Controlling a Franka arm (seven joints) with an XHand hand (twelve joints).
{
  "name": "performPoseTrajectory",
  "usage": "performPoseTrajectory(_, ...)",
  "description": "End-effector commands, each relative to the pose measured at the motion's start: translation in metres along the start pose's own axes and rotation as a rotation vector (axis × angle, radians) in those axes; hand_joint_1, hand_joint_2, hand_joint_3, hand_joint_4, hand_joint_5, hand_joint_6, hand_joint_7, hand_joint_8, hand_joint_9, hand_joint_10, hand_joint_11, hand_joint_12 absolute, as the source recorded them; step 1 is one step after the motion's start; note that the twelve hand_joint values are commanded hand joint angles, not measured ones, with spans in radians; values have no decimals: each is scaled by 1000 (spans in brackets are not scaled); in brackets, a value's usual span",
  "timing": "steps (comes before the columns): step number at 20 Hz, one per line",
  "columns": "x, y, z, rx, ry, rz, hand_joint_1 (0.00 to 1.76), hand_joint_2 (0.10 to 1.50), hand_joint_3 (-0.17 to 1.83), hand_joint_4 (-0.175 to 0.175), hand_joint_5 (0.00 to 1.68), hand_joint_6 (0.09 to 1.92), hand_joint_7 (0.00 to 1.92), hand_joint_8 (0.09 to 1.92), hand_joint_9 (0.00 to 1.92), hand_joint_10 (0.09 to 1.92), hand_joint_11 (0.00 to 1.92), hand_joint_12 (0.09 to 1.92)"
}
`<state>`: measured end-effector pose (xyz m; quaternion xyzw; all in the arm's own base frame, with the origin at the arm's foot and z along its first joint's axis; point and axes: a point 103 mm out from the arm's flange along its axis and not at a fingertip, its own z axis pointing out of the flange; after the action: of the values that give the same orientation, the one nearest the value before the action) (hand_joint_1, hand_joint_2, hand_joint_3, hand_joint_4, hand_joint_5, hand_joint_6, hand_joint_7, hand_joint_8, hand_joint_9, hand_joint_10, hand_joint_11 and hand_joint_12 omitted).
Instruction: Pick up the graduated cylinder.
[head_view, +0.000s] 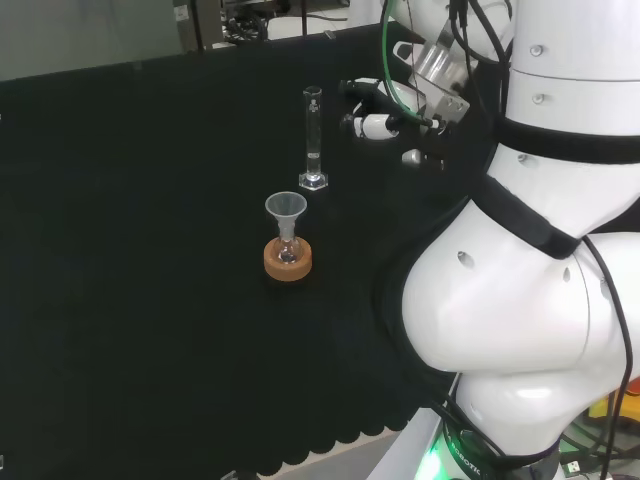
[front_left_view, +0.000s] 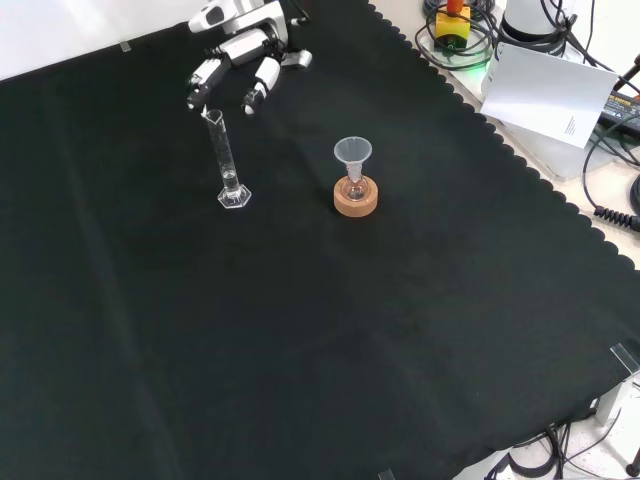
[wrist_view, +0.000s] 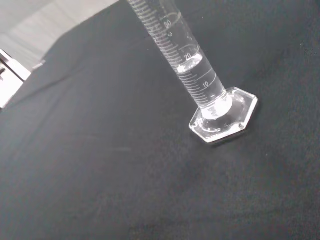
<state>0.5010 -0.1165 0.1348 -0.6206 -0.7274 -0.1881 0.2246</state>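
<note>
While a black cloth (head_view: 150, 330) with a scalloped edge covered the bench, the head view showed a pale wall and equipment along the far side of the room. A clear graduated cylinder (head_view: 313, 140) stood upright on its hexagonal foot near the cloth's middle, and the hand (head_view: 375, 112) hung just to its right, apart from it, fingers relaxed and spread, holding nothing. Nearer the camera, a small glass flask (head_view: 287, 250) carrying a funnel (head_view: 286, 210) sat in a cork ring (head_view: 288, 261).

From the front view, cables (front_left_view: 610, 150) and a white sheet of paper (front_left_view: 545, 95) lay beyond the cloth's right edge. The hand (front_left_view: 240, 50) hovered behind the cylinder, fingertips (front_left_view: 254, 100) pointing down, not touching it.

Through the wrist view, the cylinder (wrist_view: 200, 75) rose from the cloth, a little clear liquid (wrist_view: 202, 82) filling its lower part.
</note>
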Motion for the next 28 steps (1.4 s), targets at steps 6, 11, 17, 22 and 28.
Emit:
performPoseTrajectory(6, 1, 30, 22, -32, 212, -125, 882, 1090, -175, -41, 485, 87, 352, 642, 598, 555, 337, 1317)
performPoseTrajectory(11, 9, 35, 28, -37, 218, -164, 950, 1058, -175, -44, 471, 87, 345, 640, 603, 556, 345, 1314)
performPoseTrajectory(17, 9, 37, 36, -41, 239, -173, 973, 1043, -175, -48, 481, 87, 392, 648, 642, 557, 369, 1309)
performPoseTrajectory(22, 10, 41, 44, -44, 274, -184, 979, 1037, -175, -49, 489, 87, 398, 645, 647, 551, 374, 1306)
performPoseTrajectory(28, 10, 47, 56, -57, 317, -196, 984, 1029, -175, -49, 501, 87, 406, 639, 655, 544, 394, 1301)
